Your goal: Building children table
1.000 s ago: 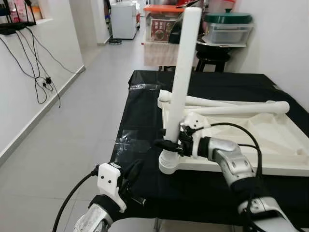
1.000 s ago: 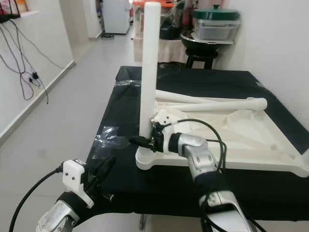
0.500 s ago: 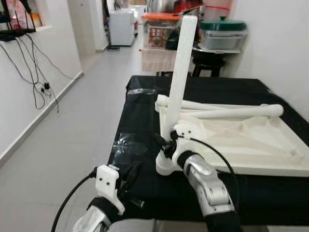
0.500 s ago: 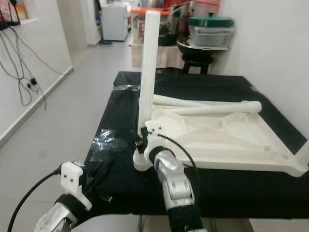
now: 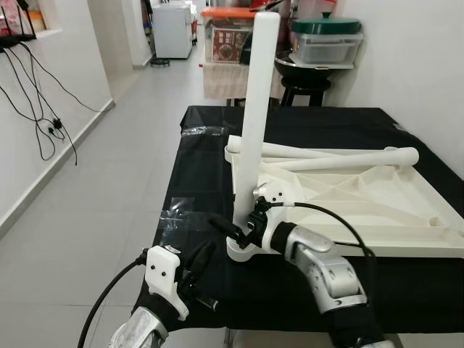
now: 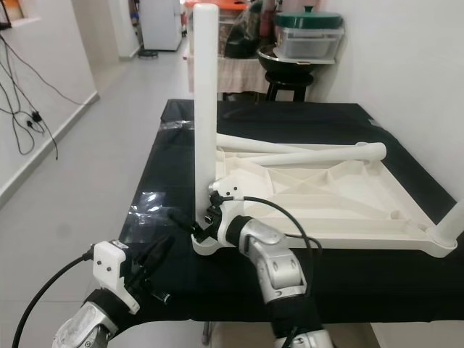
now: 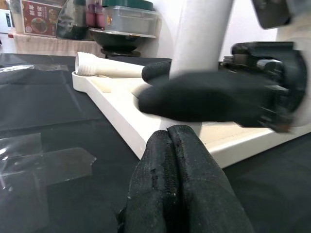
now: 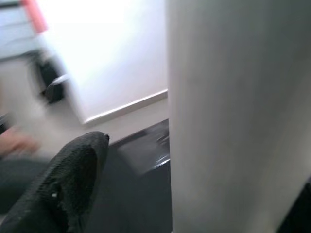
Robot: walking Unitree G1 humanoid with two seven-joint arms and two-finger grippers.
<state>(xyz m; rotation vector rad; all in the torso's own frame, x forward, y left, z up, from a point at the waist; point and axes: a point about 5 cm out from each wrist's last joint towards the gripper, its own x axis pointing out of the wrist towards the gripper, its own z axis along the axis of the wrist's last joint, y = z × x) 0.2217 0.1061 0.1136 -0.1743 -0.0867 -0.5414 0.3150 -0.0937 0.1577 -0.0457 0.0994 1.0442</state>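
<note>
Black cloth (image 5: 341, 119) covers the work surface, with a couple of clear tape patches (image 5: 179, 217) stuck on it near the left edge and another strip of tape (image 5: 203, 131) up by the far corner. Behind it there's a black stool (image 5: 303, 88) carrying a clear storage box with a green lid (image 5: 325, 41). Next to that sits a box with an orange lid (image 5: 227, 36), draped underneath with a pale cloth. A white appliance (image 5: 172, 27) stands down the hallway, hard to tell what kind. Grey floor tiles (image 5: 109, 167) all around, and black cables (image 5: 40, 101) dangle down the white wall on the left.
</note>
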